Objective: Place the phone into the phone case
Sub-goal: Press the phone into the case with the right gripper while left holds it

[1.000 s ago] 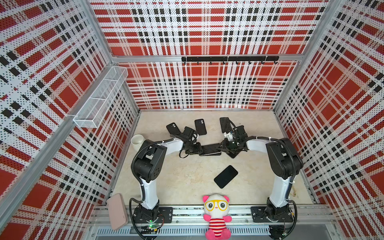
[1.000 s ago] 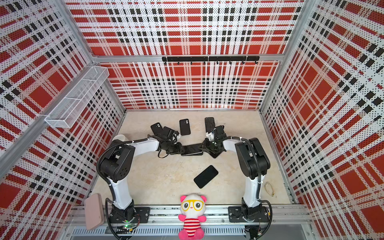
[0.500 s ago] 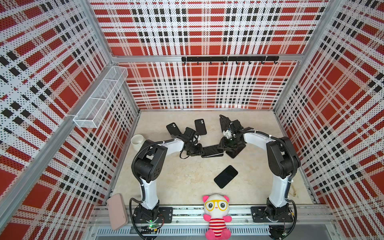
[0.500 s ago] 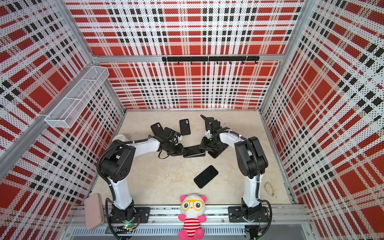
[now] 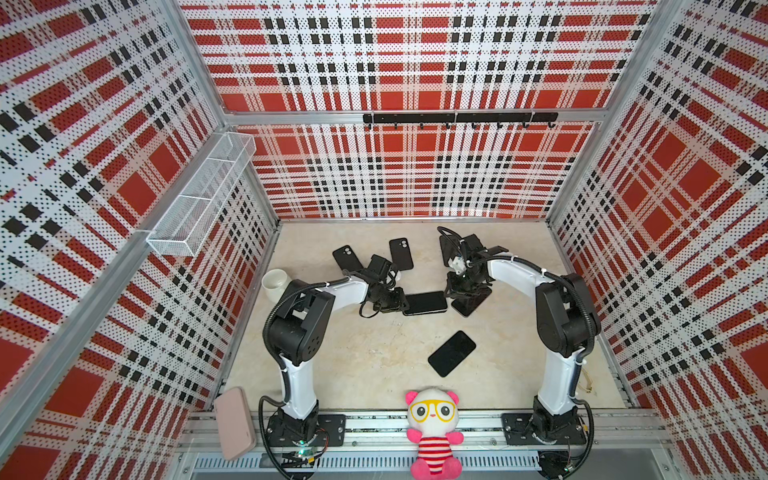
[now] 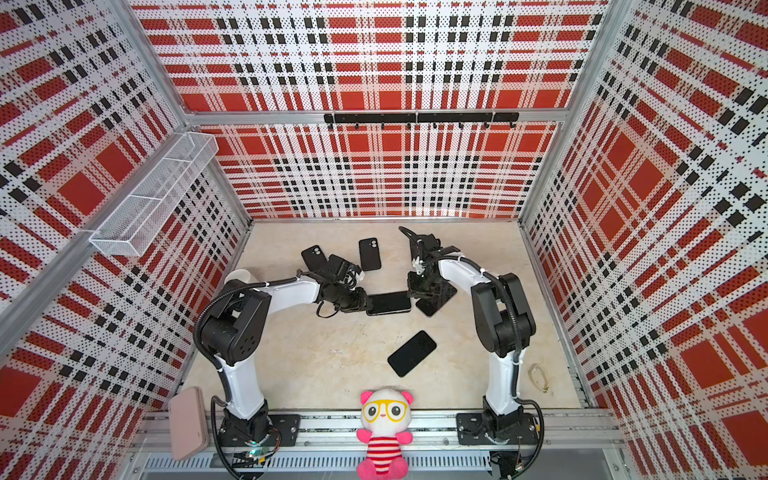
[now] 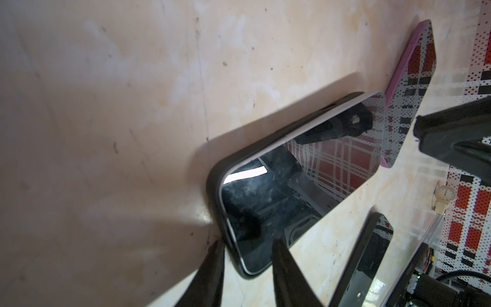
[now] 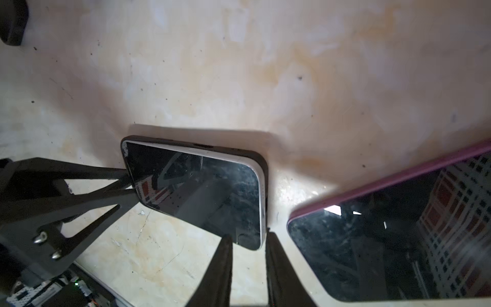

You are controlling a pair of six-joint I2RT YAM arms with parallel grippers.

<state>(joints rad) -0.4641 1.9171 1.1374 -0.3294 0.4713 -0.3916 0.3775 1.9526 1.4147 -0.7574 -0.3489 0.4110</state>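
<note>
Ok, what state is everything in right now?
phone: screen up, partly seated, white edge above the rim
phone case: lying flat, under the phone
left gripper: part open at the phone's end
right gripper: just off the other end, holding nothing
purple phone: flat, screen up, free

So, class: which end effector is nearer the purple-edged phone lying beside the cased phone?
Right. The right end effector sits at the end of the cased phone that lies next to the purple-edged phone; the left end effector is at its opposite end, farther off.
</note>
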